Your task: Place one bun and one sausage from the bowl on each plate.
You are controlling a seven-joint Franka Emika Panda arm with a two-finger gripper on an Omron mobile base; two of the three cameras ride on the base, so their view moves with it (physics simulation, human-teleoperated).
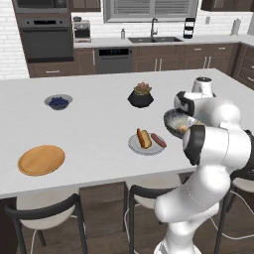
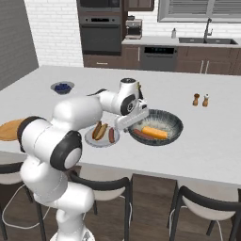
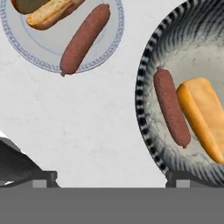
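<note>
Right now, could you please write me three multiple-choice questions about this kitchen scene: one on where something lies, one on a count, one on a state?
1. Where does the orange-tan plate lie, in the left base view?
A. inside the bowl
B. on the counter, left of the light grey plate
C. beside the sink

2. How many sausages rest in the bowl?
A. none
B. one
C. three

3. In what state is the gripper?
A. open, holding nothing
B. shut on a bun
C. shut on a sausage

Answers: 1 B, it sits near the counter's front edge, far left of the light grey plate. 2 B, the hand view shows one sausage beside one bun. 3 A, the fingers stand wide apart with bare counter between them.
</note>
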